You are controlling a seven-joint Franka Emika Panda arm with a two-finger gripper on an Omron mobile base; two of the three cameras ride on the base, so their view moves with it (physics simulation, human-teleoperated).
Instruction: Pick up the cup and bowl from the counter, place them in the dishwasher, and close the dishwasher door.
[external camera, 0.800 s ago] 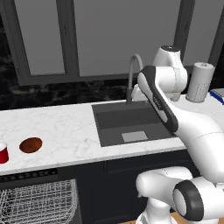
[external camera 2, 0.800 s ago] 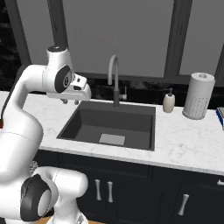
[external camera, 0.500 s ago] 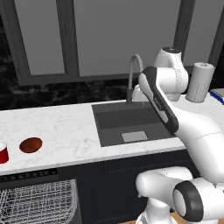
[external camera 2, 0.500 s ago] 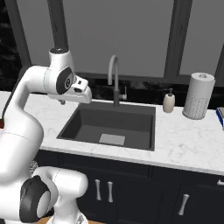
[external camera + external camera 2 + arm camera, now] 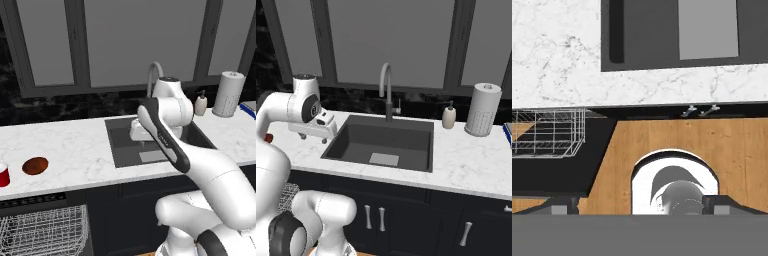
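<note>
The red cup stands at the far left of the white marble counter, and the reddish-brown bowl lies just right of it. Below them the dishwasher is open, its white wire rack pulled out. My gripper hangs over the left part of the dark sink, well right of the bowl, open and empty. In the right base view the gripper hovers by the sink's left rim. The hand view looks down on the rack and the lowered black dishwasher door, with the gripper spread wide.
A curved faucet rises behind the sink. A soap bottle and a paper towel roll stand to its right. Dark cabinets with handles run below the counter. The floor is wood.
My arm has swung left and down, carrying the hand from above the sink's middle to its left side. Cup, bowl and rack have stayed put.
</note>
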